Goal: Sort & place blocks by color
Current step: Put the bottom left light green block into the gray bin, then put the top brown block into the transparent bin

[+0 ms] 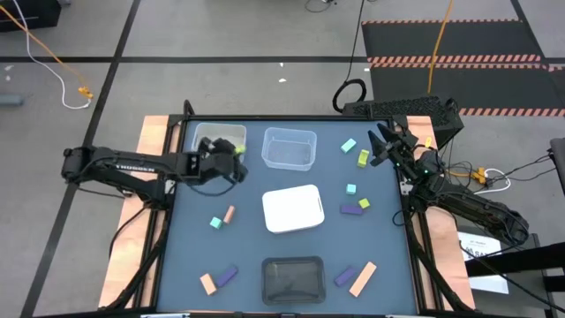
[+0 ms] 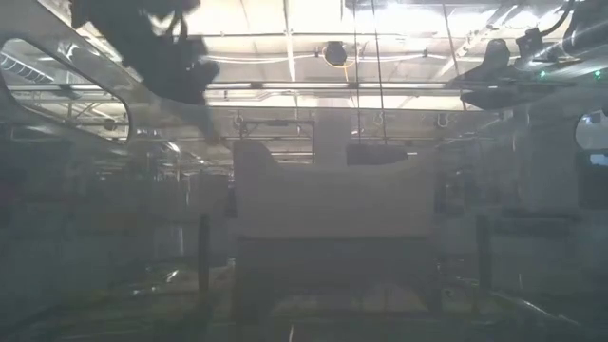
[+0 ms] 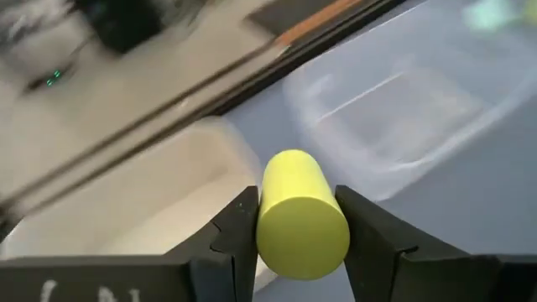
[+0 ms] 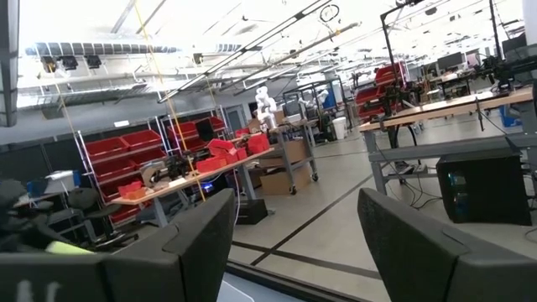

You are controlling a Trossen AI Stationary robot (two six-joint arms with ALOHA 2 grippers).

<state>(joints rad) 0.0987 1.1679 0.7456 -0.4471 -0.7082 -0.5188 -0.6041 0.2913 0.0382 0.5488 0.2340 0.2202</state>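
Dark-blue table (image 1: 247, 256): a yellow-green block (image 3: 300, 225) is pinched by the left gripper (image 1: 231, 157) above the far-left clear tray (image 1: 205, 137); release is judged next. The right gripper (image 1: 388, 141), fingers spread, waits near the table's far-right corner.

industrial robotics lab or workshop – red parts bins (image 4: 126, 147) on shelving, long workbenches (image 4: 436, 109), taped concrete floor (image 1: 221, 31), overhead strip lights (image 2: 285, 14)

One yellow-green block (image 3: 300, 226), a short round-ended piece, sits clamped between the two fingers of the left hand (image 1: 231, 159). The other blocks lie flat on the bench: mint-teal (image 1: 215, 223) and peach-orange (image 1: 229, 213) ones near this hand, yellow-green (image 1: 363, 158), teal (image 1: 348, 146) and purple (image 1: 352, 209) ones near the right hand (image 1: 384, 141).
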